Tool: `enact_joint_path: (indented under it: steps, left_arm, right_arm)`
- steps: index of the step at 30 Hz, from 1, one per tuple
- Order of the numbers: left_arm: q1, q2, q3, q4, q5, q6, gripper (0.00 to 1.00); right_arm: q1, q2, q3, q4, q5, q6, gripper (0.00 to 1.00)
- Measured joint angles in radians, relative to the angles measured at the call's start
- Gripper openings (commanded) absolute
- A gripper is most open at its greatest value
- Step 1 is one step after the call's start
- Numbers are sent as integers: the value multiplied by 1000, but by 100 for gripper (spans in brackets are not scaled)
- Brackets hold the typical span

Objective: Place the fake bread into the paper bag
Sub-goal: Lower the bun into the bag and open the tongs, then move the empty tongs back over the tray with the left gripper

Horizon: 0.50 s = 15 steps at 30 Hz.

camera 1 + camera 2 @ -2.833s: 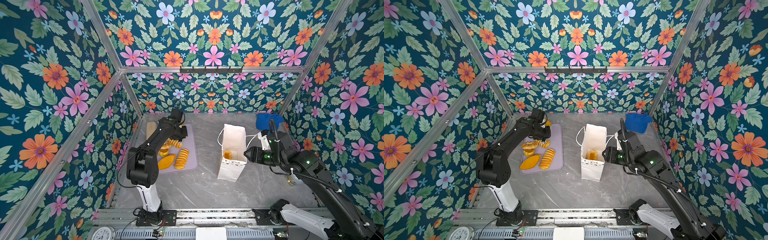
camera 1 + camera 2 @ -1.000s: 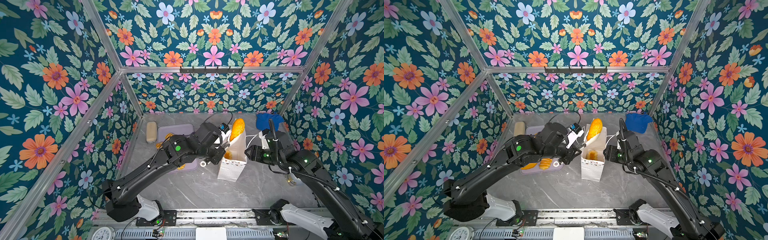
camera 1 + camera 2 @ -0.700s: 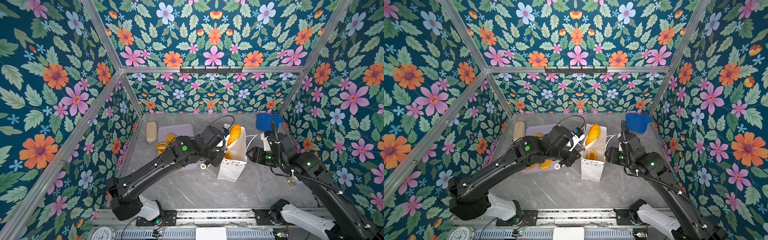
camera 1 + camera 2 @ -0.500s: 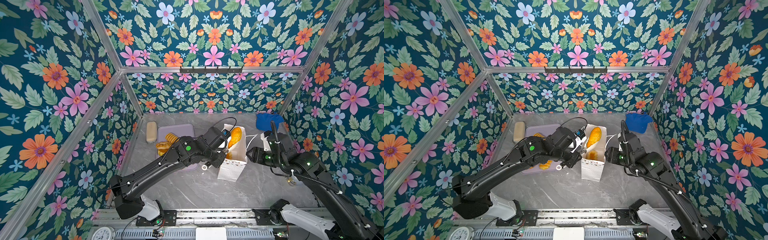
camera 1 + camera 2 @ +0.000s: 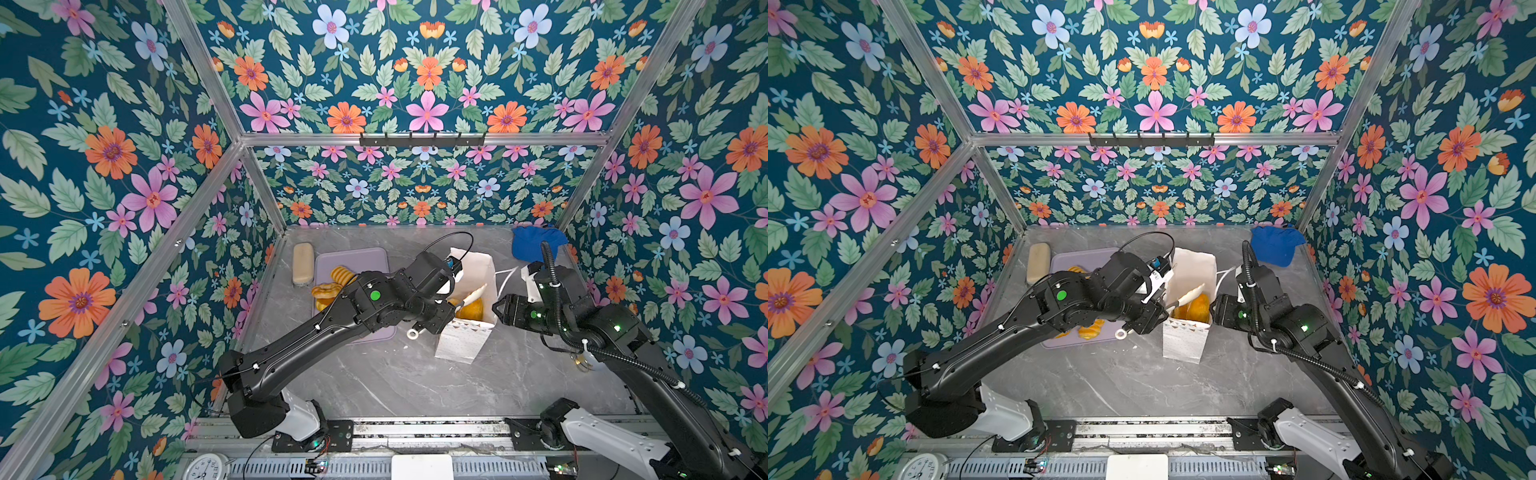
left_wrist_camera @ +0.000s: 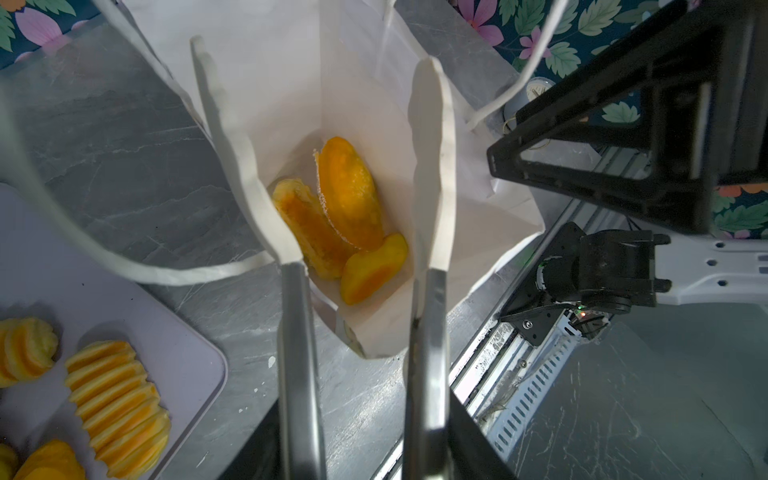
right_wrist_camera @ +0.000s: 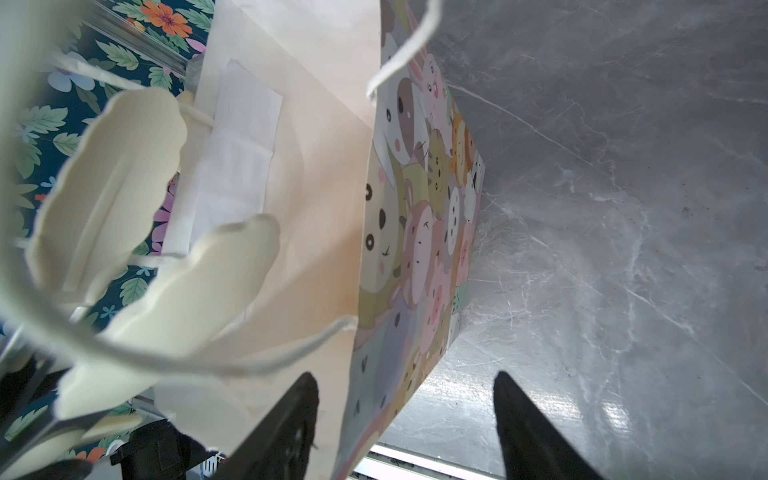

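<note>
Your left gripper holds open tongs over the paper bag, 3 fake bread pieces inside; right gripper sits open, straddling its wall.

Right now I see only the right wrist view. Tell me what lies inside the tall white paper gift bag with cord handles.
Observer: Three glossy golden-yellow toy pastries lie on the floor of the paper bag.
Operator: List the bread outside it.
Observer: Several ridged orange-yellow toy loaves lie on the flat lilac plastic tray beside the bag.
Operator: Name anything behind my arm.
Observer: A blue cloth cap lies in the far right corner of the table, apart from the bag.
</note>
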Motion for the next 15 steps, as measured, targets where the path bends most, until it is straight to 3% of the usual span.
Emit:
enact_joint_path:
  steps: [10, 15]
  left_arm:
    - [0, -29, 85, -3, 6, 8, 42]
    - [0, -42, 159, 2, -57, 30, 43]
  right_arm:
    - [0, -4, 18, -1, -19, 0, 67]
    - [0, -2, 32, -2, -23, 0, 67]
